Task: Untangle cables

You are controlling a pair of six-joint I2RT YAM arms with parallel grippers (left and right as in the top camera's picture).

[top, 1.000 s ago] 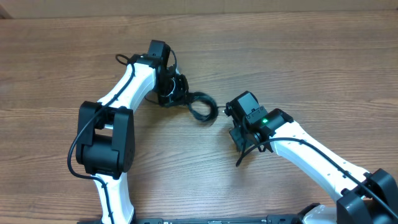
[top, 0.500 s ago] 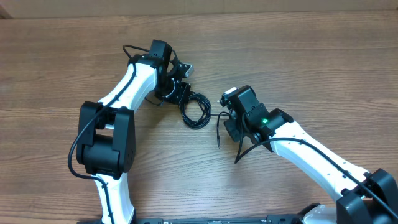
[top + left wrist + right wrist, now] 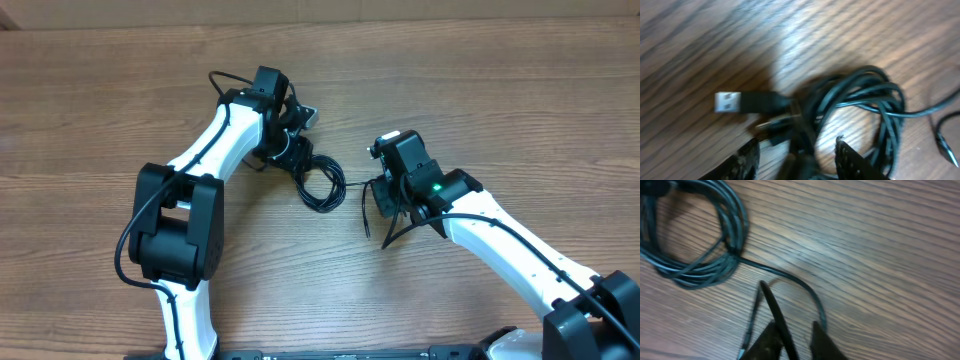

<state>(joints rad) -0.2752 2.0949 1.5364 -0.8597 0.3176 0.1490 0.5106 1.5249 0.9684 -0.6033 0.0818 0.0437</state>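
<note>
The left pincer [image 3: 797, 142] is seen at about 10 o'clock of the counter [image 3: 500, 90], at the upper-left edge of the cables [image 3: 322, 185]. Its fingers [image 3: 747, 160] are held well apart. A dark bunch of cord is passed between them, with a gap showing on either side, so nothing is gripped. A silver-tipped flat plug [image 3: 727, 101] is laid on the wood at 10 o'clock of that pincer, its metal end turned left.

The coil [image 3: 867, 107] is found just to the right, at 4 o'clock of the left pincer. Several black loops are laid over one another there, near the middle of the counter.

From the coil's right side a single thin strand [image 3: 790, 277] is led out toward 3 o'clock and is curved down to the right pincer [image 3: 794, 330]. That pincer is set at 3 o'clock of the coil, near it but apart. Its fingers [image 3: 822, 342] are parted only a little. One cord is run between them along the left finger, with bare wood showing beside it, so it is not pinched. A second thin end [image 3: 752, 317] is laid just left of that pincer.
</note>
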